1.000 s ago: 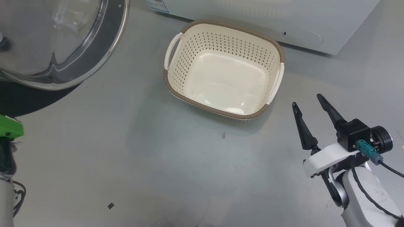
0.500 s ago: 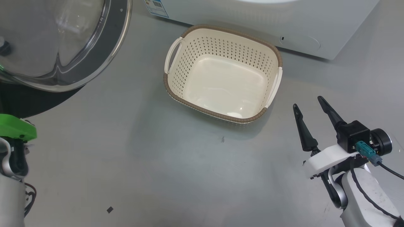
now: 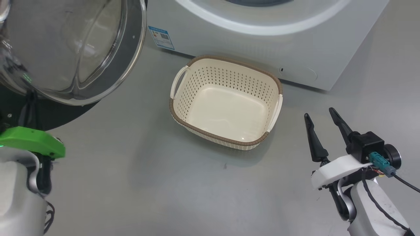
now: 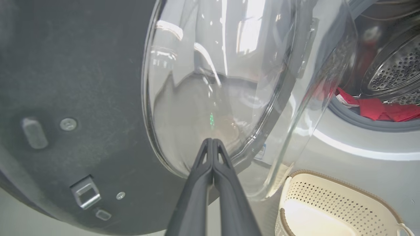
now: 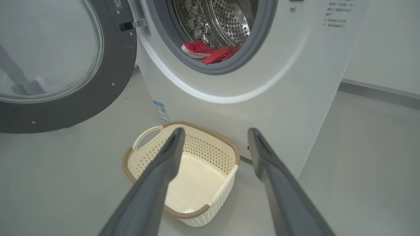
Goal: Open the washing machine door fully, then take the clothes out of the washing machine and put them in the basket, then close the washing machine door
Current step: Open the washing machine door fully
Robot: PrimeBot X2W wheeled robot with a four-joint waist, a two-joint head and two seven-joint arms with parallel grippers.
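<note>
Though illegible, blue sticker point(image 3: 160, 37) on washing machine point(image 3: 236, 49)

Washing machine door point(image 5: 95, 95) hangs open, red clothes point(image 5: 198, 48) seemingly bunched inside the washing machine point(image 5: 279, 82), basket point(image 5: 210, 147) upright before it.

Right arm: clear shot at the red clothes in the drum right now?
Probably yes. The washing machine door stands open, the clothes lie at the mouth of the washing machine, and the fingers of the right gripper are spread. The basket sits below the line.

Glossy clear glass washing machine door point(image 4: 203, 82), shiny perforated steel drum point(image 5: 226, 19), red cloth clothes point(image 5: 197, 47), smooth plastic basket point(image 3: 210, 78)
</note>
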